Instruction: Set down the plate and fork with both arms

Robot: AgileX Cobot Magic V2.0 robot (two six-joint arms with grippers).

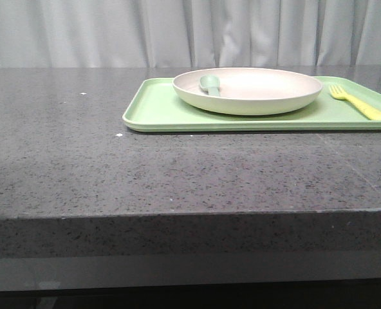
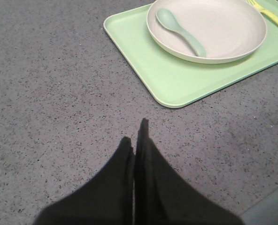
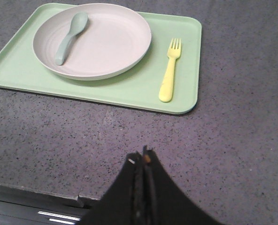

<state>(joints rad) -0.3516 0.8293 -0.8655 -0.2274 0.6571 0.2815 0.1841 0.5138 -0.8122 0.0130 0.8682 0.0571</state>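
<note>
Ahead of the left gripper (image 2: 138, 133), well clear of its fingertips, sits the light-green tray (image 2: 176, 86) on the speckled grey table (image 2: 54, 93). Cream plate (image 2: 223, 33) rests on the tray, grey-green spoon (image 2: 179, 30) lying inside it. Left fingers pressed together, holding nothing. Right gripper (image 3: 141, 159) same: fingers closed, empty, over bare table near its front edge. Yellow fork (image 3: 170, 70) lies flat on the tray just beside the plate, beyond the right gripper, tines pointing away from it.

Staged lab or test bench: dark speckled stone countertop (image 1: 177, 174), plain pale curtain (image 1: 177, 32) backdrop, lone green tray (image 1: 158, 112) of plastic tableware
</note>
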